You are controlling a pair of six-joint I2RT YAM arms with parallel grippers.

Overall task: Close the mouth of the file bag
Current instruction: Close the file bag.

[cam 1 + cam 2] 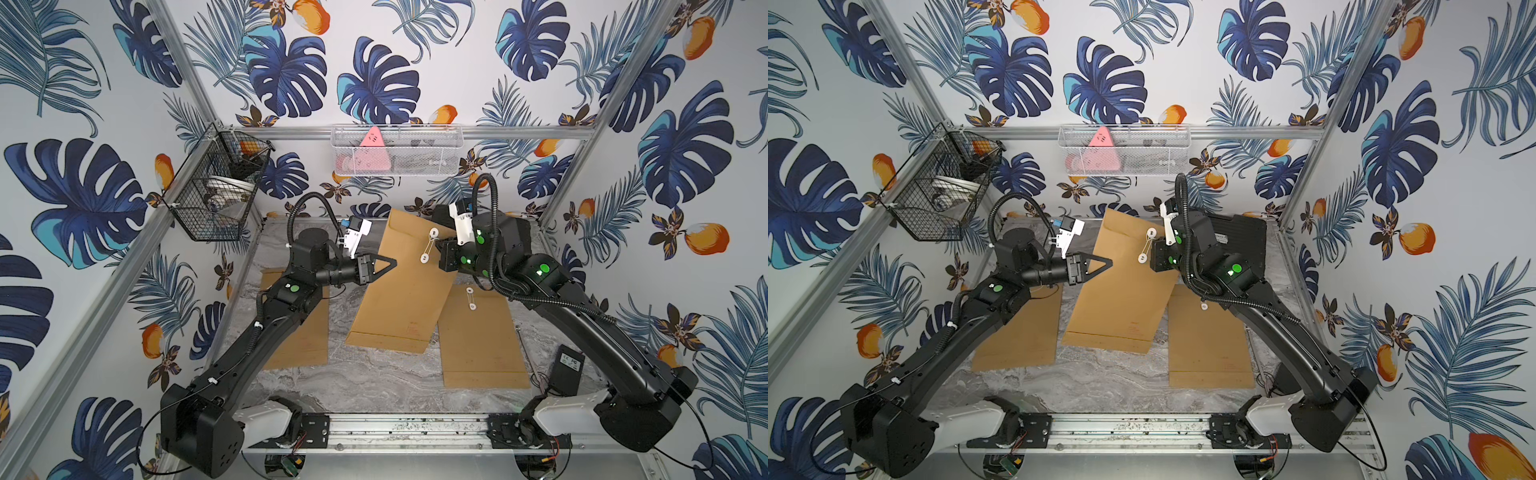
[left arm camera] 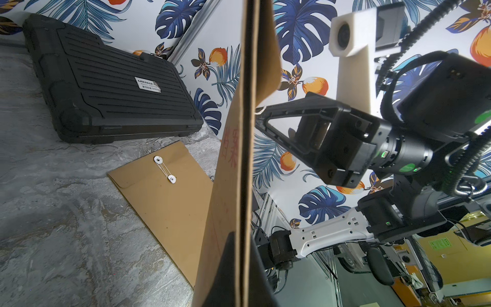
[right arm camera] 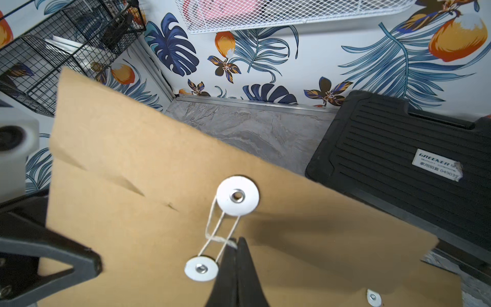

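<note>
In both top views, the file bag [image 1: 399, 299] is hanging tilted mid-table between a left envelope [image 1: 297, 345] and a right envelope [image 1: 482, 345]. The left gripper [image 1: 392, 262] is clamping its left edge and the right gripper [image 3: 237, 240] is pinching its closure string [image 3: 220, 239]. A black case [image 3: 398, 164] is sitting far right.

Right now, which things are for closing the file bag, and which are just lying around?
For the job: lifted file bag, its string, left fingers gripping its edge, right fingers pinching the string.
Lying about: two flat file bags, black case, power adapter.
</note>
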